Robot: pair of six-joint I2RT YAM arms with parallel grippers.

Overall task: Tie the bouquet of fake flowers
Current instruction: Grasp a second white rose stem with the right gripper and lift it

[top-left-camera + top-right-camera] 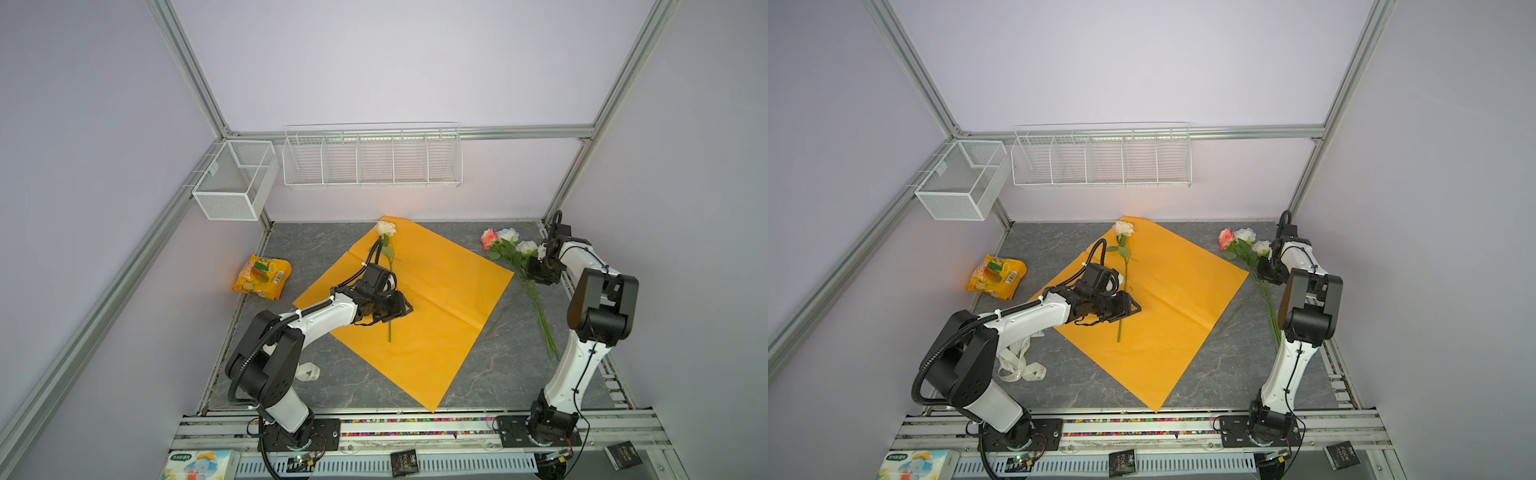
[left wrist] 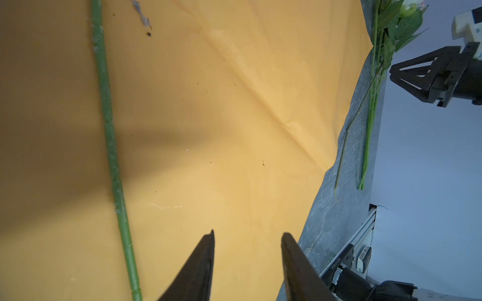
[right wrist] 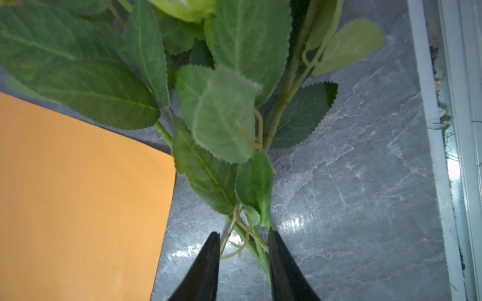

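Observation:
The bouquet of fake flowers (image 1: 505, 246) (image 1: 1241, 246), pink and white roses with leaves, lies on the grey table at the back right, its stems running toward the front. My right gripper (image 1: 534, 272) (image 3: 243, 232) stands open, one jaw on each side of the stems (image 3: 250, 234) just below the leaves. A single cream rose (image 1: 385, 228) (image 1: 1123, 227) lies apart on the orange paper (image 1: 449, 299) (image 2: 234, 117). My left gripper (image 1: 405, 309) (image 2: 249, 233) hovers open and empty over the paper, right beside that rose's stem (image 2: 109, 135).
A yellow snack bag (image 1: 262, 277) lies at the left edge of the table. A cream ribbon (image 1: 1021, 365) is heaped near the left arm's base. Two white wire baskets (image 1: 372, 160) (image 1: 235, 178) hang on the walls, one on the back and one on the left. A metal rail (image 3: 427, 130) borders the table by the bouquet.

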